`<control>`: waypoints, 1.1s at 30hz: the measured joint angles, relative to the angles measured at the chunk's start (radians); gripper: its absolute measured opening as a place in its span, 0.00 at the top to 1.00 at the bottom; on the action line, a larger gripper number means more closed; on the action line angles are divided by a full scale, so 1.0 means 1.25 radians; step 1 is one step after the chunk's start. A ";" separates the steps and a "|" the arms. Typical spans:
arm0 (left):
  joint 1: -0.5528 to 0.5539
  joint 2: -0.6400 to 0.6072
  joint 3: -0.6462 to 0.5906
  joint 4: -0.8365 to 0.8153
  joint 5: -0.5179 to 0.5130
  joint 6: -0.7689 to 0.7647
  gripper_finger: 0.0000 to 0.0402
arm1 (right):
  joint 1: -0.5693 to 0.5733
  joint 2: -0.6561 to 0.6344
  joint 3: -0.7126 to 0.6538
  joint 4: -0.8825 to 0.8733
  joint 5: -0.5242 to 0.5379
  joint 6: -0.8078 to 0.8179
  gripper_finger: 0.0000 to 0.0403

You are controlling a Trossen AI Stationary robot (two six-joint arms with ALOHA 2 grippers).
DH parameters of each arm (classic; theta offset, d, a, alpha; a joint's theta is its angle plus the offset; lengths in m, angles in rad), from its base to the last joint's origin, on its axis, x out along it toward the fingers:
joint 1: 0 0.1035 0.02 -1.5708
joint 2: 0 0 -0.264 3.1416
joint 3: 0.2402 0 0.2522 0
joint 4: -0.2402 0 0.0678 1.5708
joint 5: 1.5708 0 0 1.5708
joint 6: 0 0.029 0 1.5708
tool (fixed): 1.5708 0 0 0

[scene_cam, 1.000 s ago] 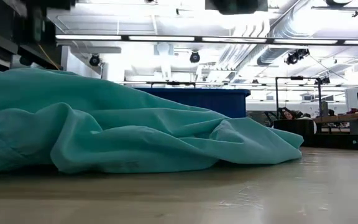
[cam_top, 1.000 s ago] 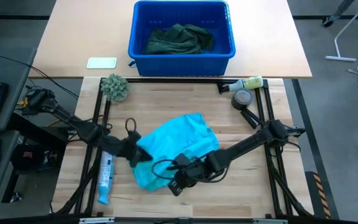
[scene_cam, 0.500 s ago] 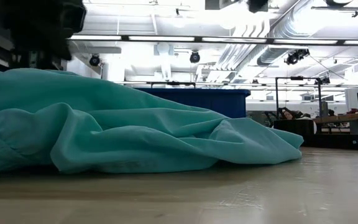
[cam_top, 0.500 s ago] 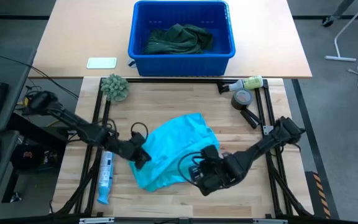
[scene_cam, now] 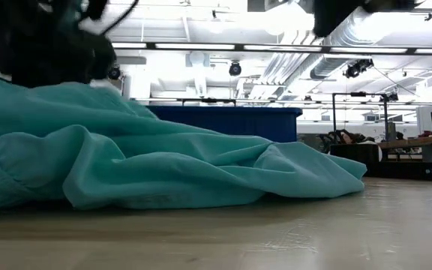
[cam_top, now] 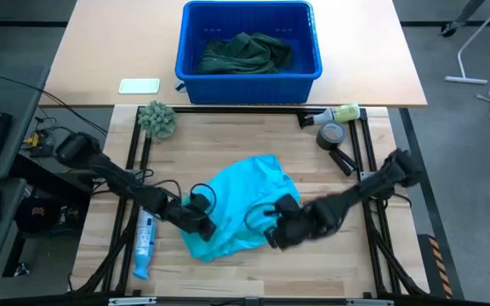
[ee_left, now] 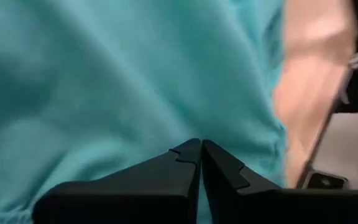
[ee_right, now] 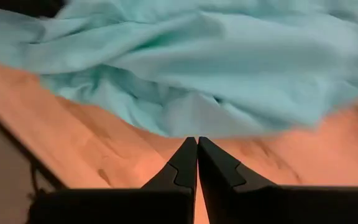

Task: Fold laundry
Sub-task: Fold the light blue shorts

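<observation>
The left end effector point(cam_top: 201, 218) sits low over the near-left part of the crumpled bright turquoise cloth shirt point(cam_top: 238, 206), its two dark fingers pressed together on nothing — the left wrist view shows cloth right under the tips. The right end effector point(cam_top: 276, 231) hovers at the shirt's near-right edge, jaws likewise closed and empty above the bare pale wooden surface point(cam_top: 339, 263).

The shirt lies bunched in the middle of the surface, its long axis running diagonally from the near-left corner toward the far right. It looks light, limp and prone to sliding, so taking an edge or corner rather than a loose ridge of folds would likely spread it best.

Farther back, dark green cloth garments point(cam_top: 245, 53) lie heaped in a blue plastic bin point(cam_top: 249, 74) — well apart from both arms.
</observation>
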 joint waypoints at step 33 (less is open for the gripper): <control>0.370 0.148 0.003 -0.006 0.192 0.321 1.00 | -0.099 -0.172 -0.779 0.754 -0.126 0.234 1.00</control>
